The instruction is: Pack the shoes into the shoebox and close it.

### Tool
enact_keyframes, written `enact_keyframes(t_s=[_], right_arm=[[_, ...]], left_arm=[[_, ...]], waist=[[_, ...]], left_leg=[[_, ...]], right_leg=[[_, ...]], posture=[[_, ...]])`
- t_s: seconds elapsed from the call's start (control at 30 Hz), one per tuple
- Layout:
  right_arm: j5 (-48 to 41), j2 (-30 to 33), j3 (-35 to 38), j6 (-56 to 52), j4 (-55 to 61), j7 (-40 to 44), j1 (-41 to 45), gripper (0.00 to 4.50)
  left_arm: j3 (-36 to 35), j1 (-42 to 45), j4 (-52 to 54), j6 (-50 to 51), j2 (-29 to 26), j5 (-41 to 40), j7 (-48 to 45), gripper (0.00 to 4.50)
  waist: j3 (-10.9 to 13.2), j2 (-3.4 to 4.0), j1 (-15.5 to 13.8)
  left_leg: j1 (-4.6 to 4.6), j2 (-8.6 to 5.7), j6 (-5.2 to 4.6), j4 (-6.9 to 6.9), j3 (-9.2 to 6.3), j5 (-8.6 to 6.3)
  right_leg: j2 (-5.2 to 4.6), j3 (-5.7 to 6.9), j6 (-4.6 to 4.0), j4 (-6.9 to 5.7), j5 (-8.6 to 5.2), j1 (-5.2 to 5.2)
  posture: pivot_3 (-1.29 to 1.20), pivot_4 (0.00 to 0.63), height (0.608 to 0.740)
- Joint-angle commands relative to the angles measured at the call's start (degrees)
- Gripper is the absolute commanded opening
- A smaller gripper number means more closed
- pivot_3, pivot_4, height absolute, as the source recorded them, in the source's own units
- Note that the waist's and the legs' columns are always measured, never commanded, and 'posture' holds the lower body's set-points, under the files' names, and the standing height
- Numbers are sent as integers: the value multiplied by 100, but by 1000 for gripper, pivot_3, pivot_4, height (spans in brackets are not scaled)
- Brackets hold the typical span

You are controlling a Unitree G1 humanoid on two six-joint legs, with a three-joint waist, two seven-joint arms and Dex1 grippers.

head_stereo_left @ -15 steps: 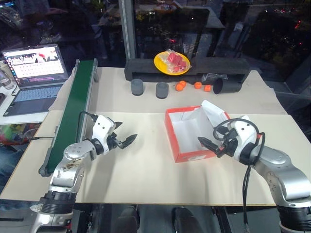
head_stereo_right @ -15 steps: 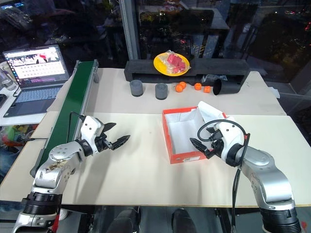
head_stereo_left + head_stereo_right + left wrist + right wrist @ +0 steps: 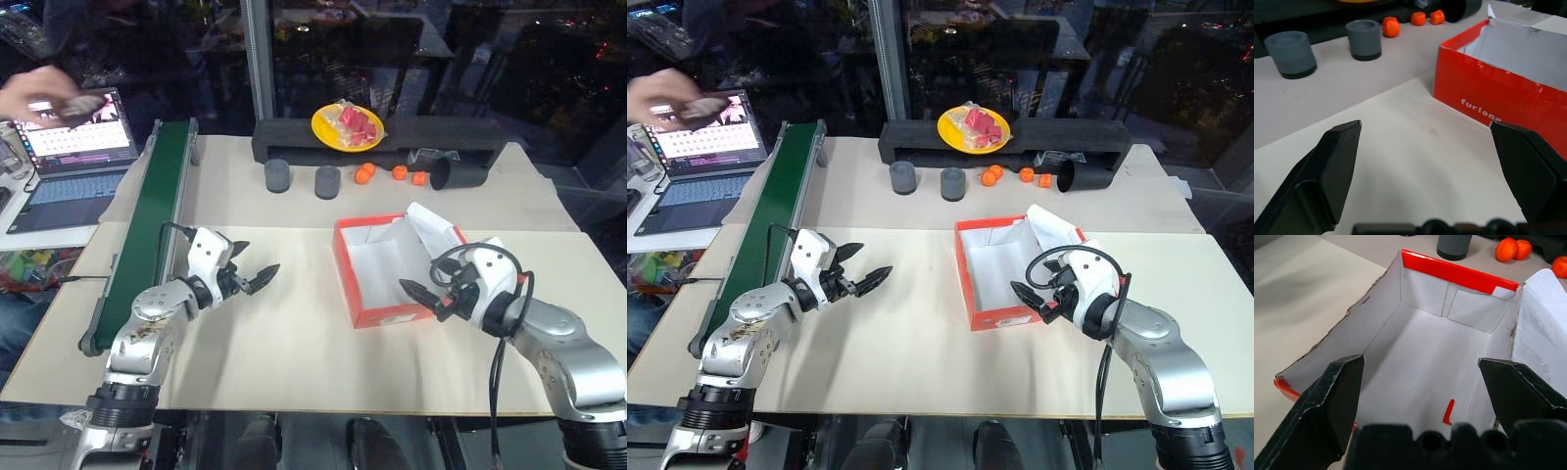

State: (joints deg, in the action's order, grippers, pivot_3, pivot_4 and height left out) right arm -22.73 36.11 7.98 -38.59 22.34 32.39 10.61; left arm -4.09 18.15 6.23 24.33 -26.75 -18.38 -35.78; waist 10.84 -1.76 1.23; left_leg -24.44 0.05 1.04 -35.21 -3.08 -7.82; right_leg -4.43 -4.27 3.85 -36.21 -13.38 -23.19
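Note:
The shoebox (image 3: 355, 284) lies open on the table at right of centre, red-orange outside, white and empty inside (image 3: 1415, 352), its lid (image 3: 429, 223) folded back on the far right side. The shoes are out of view. My right gripper (image 3: 419, 294) hovers open at the box's near right corner, pointing into it. Well left of the box, my left gripper (image 3: 253, 264) stands open above bare table, with the box's red wall (image 3: 1488, 98) ahead of its fingers. Neither gripper holds anything.
A green conveyor belt (image 3: 147, 215) runs along the left edge, with a laptop (image 3: 73, 147) beyond it. A person's blurred hand (image 3: 39, 93) with something dark is over the laptop. At the back: two grey cups (image 3: 277, 176), orange pieces (image 3: 364, 173), a yellow plate (image 3: 348, 127).
A person's hand has come into view over the laptop at the upper left. Both arms and the box stay where they were.

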Motion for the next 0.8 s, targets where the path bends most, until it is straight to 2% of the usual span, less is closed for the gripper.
enact_keyframes(t_s=[0.03, 0.27, 0.47, 0.63, 0.8], right_arm=[[-66, -100, -19, 73, 41, -30, 390, 4474], [88, -522, -490, 81, -549, -128, 1321, 4474], [125, -1201, -904, 55, -1176, -250, 2231, 4474], [136, -1523, -1227, 134, -1448, -18, 2566, 4474], [121, -1736, -1510, 216, -1574, 299, 2806, 4474]], left_arm=[[-262, 144, 144, 104, 17, -78, 266, 4500], [-767, 413, -63, 368, 166, 132, 1423, 4500], [-1668, 840, -322, 525, 265, 362, 2901, 4500], [-1803, 924, -500, 525, 90, 426, 3081, 4500], [-2103, 981, -1179, 367, -113, 469, 3234, 4500]], waist=[[0, 0, 5], [0, 0, -3], [0, 0, 34], [-1, -2, 50], [-1, -2, 82]], left_leg=[[1, 1, 0, 0, 0, 0], [1, 1, 0, 1, -4, 0], [0, 1, 0, 1, -8, 0], [-1, -4, 0, 9, -15, 0], [-7, -3, 0, 11, -19, 0]], right_leg=[[0, 0, 0, 1, 1, 1], [1, 5, -1, 2, 2, 3], [2, 8, -35, 1, 26, 0], [1, 11, -40, 2, 30, 2], [2, 15, -42, 0, 32, -7]], posture=[[0, 150, 740], [0, 150, 740], [0, 150, 740], [0, 150, 740], [0, 150, 740]])
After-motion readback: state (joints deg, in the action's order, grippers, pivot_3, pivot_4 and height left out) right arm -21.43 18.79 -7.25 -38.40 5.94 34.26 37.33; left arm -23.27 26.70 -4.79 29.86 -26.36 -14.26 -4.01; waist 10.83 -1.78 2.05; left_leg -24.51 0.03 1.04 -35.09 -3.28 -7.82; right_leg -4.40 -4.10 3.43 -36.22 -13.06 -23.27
